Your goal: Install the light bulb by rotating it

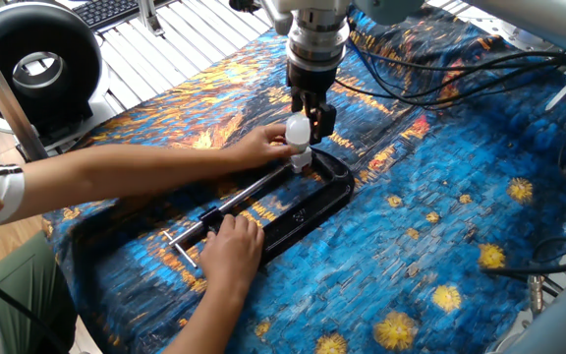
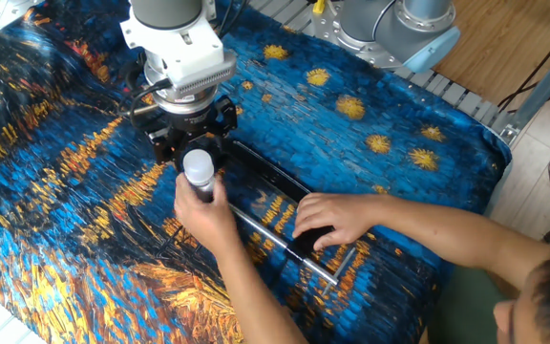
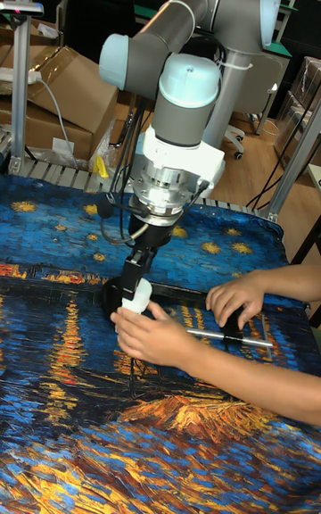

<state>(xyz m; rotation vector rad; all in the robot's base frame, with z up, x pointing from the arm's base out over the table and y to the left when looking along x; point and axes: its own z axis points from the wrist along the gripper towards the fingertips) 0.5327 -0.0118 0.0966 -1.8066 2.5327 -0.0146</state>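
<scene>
The gripper [image 1: 310, 116] holds its fingers wide open beside the light bulb [image 1: 299, 129], which stands upright at the black C-clamp's [image 1: 303, 208] far end. One person's hand [image 1: 263, 147] holds the bulb's base; the other hand [image 1: 230, 246] presses the clamp's bar, crowding the near side

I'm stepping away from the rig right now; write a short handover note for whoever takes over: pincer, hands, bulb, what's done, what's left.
Pincer: right above the light bulb, fingers alongside it; it is wide open.
Bulb: upright at the far end of the black clamp, on the painted cloth.
Hands: one hand holds the bulb's base; the other hand presses on the clamp near its screw bar.
Done: bulb placed at the socket.
Left: turn the bulb in; how far it is seated cannot be seen.
</scene>
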